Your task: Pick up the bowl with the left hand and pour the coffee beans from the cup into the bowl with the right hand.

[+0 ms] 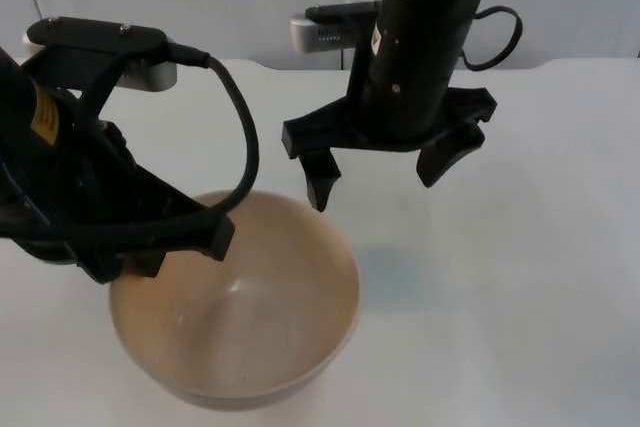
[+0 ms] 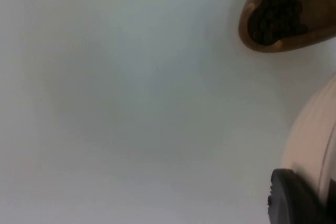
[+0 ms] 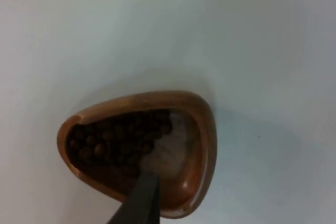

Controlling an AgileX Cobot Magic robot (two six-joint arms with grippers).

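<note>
Two black end effectors are seen above the white tabletop (image 1: 520,247). With the wide, cream-coloured round bowl (image 1: 240,327) taken as the landmark, the left end effector (image 1: 180,247) is placed at the bowl's left rim; one finger is seen inside the rim, and the rim is clenched. In the left wrist view, the bowl's pale outer wall (image 2: 310,135) is met just beside a black fingertip (image 2: 294,198), and the brown wooden, rounded-triangular cup (image 2: 294,30) is seen well apart from the bowl, with dark coffee beans (image 2: 275,14) inside it.

To the right of the bowl and behind its far rim, the right end effector (image 1: 385,172) is held above the tabletop, its two fingers spread wide and nothing gripped between them. In the right wrist view, the wooden cup (image 3: 197,145) is seen standing on the tabletop beneath this end effector, with the coffee beans (image 3: 113,140) heaped toward one side and part of the cup's floor left bare.
</note>
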